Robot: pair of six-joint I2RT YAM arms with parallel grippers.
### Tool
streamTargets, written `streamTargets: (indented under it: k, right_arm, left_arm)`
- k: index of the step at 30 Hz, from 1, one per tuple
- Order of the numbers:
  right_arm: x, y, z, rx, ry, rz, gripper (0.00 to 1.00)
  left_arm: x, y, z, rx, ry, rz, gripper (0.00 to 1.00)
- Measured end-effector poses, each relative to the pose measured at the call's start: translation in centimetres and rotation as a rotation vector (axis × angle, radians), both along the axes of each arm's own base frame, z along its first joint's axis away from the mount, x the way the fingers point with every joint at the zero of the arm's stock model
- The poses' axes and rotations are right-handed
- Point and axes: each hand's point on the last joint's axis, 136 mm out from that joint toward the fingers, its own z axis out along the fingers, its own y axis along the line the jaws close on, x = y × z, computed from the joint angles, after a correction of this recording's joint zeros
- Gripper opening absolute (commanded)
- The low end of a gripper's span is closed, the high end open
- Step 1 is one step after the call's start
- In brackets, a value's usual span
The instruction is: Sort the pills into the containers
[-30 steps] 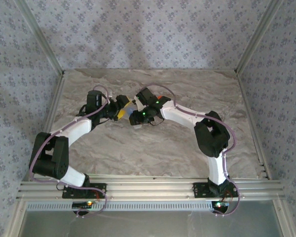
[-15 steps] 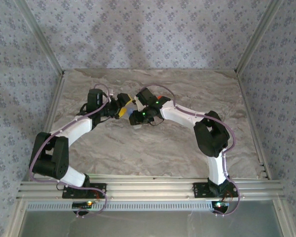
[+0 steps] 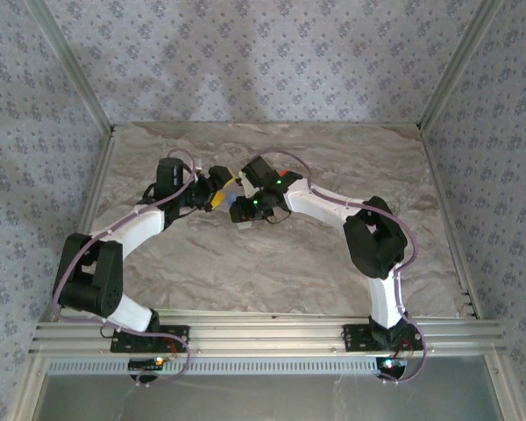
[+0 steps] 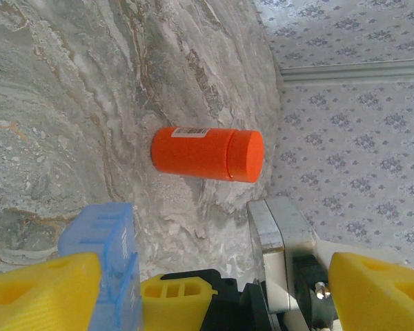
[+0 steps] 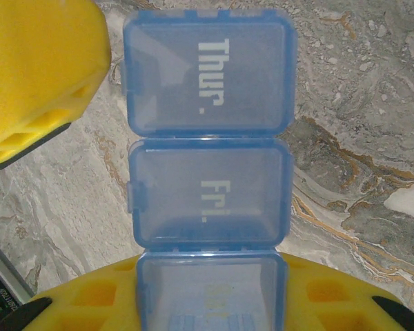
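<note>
Left to right. Left gripper: jaws set wide, nothing clamped. One of its fingers lies just beside the "Thur." lid of the blue pill organizer; whether they touch cannot be told.

The organizer, a strip of lidded day compartments, sits over the middle of the table. It is lifted off the marble. Its end compartment is pinched in the right gripper, whose jaws are closed on it. That lid's lettering is too faint to read, the strip is cut off by the lower frame edge, and the contents cannot be made out through the closed translucent lids. From the top camera the two grippers crowd together and the organizer reads as a pale sliver.

Orange bottle: upright on the marble, apart from the organizer, cap on. From above it is largely covered by the right wrist.

Bare marble runs from the grippers to the front rail and out to both sides. A narrower strip lies before the back wall.
</note>
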Motion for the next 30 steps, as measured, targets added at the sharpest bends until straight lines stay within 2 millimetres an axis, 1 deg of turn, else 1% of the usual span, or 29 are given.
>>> streamTargets:
  k: [12,20,26,30]
  right_arm:
    - [0.1,-0.1,-0.2,0.001,0.017,-0.021,0.32]
    - [0.4,-0.3,-0.5,-0.001,0.026,-0.039,0.33]
    - [1.1,-0.4,-0.4,0.010,0.021,-0.055,0.33]
    - [1.3,-0.2,-0.4,0.015,0.016,-0.055,0.33]
  left_arm:
    - [-0.1,0.1,-0.3,0.016,0.000,-0.001,0.86]
    - [-0.5,0.0,-0.5,0.023,0.016,-0.009,0.86]
    - [-0.9,0.1,0.2,0.025,0.002,-0.012,0.87]
    - [-0.9,0.1,0.3,0.024,0.001,-0.012,0.87]
